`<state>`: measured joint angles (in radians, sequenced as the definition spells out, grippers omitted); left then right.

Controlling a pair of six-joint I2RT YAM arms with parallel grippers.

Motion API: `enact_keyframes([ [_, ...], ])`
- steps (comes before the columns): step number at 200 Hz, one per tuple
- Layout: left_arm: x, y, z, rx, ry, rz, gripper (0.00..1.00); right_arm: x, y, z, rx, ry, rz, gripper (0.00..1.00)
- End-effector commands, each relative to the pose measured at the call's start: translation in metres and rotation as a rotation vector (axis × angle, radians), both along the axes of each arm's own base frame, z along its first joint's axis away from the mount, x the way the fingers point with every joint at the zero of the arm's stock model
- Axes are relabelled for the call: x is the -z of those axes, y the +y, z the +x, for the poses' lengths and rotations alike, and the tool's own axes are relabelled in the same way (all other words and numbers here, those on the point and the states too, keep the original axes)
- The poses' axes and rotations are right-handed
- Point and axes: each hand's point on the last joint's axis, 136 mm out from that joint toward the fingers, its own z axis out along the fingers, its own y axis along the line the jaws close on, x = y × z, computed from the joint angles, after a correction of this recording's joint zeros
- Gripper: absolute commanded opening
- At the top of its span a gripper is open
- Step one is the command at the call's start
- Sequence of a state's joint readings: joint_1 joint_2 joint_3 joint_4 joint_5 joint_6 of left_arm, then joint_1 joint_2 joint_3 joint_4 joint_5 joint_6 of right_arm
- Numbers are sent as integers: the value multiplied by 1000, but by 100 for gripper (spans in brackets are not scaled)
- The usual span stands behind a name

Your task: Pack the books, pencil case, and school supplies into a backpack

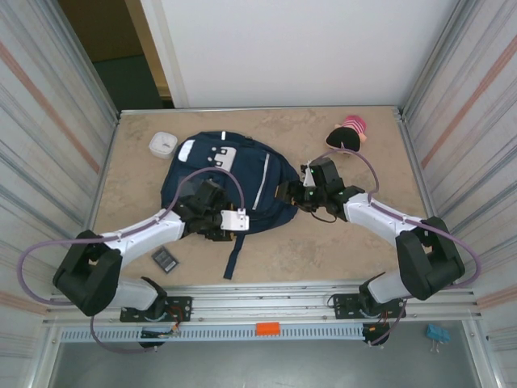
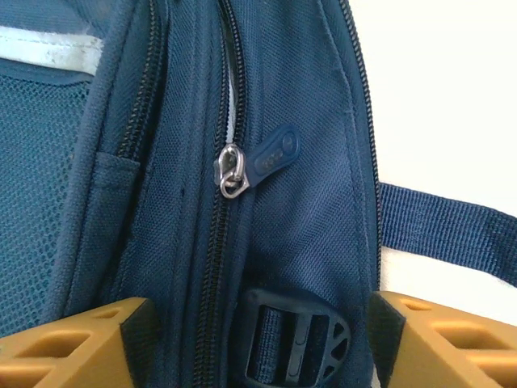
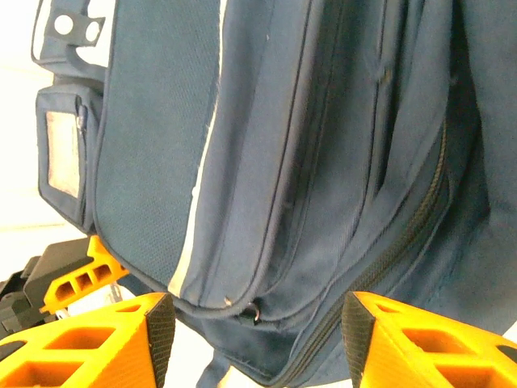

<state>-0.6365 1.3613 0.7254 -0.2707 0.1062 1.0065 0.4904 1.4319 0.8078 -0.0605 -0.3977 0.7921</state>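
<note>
The navy backpack (image 1: 218, 174) lies flat in the middle of the table. My left gripper (image 1: 230, 222) is at its near edge, open. In the left wrist view its fingers (image 2: 81, 343) straddle the fabric around a black strap buckle (image 2: 295, 339), below a silver zipper slider (image 2: 230, 171) with a blue pull tab. My right gripper (image 1: 289, 194) is at the backpack's right edge, open (image 3: 258, 323), its jaws on either side of the lower corner, where a small zipper slider (image 3: 252, 311) shows. The flat black rectangle (image 1: 165, 259) lies near the left arm. The books are out of view.
A white squarish item (image 1: 162, 144) sits beyond the backpack's top left. A pink-and-black striped object (image 1: 349, 132) lies at the back right. A loose blue strap (image 1: 234, 257) trails toward the front edge. Corrugated walls close in both sides.
</note>
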Motion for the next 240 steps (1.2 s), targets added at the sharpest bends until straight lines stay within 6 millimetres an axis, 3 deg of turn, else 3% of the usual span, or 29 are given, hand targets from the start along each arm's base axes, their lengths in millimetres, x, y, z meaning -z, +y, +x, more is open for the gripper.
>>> enact_keyframes([
  [1,-11,-6,20,-47,-92,-51,71,-6,3,-2,-23,-24,18,58],
  [40,-20,-10,40,-117,-171,-95,66,-8,3,-4,-31,-36,22,58],
  [74,-22,-23,44,-144,-188,-157,62,-14,-3,-7,-26,-55,21,58],
  [83,-16,-20,49,-176,-193,-141,52,-15,-4,-8,-27,-57,23,58],
  [95,-9,-19,55,-218,-196,-118,31,-16,-6,-10,-27,-58,22,58],
  [115,-9,-27,47,-246,-138,-146,0,-18,-11,-16,-23,-85,24,57],
  [158,-55,-56,14,-234,33,-432,0,-25,-20,-47,-78,-235,26,56],
  [192,-75,-58,11,-269,76,-555,0,-37,0,-71,-220,-353,-10,58],
  [214,-84,-62,9,-276,142,-588,0,-39,17,-75,-280,-417,-86,58],
  [240,-93,-64,10,-292,184,-615,0,-33,30,-63,-261,-457,-148,58],
])
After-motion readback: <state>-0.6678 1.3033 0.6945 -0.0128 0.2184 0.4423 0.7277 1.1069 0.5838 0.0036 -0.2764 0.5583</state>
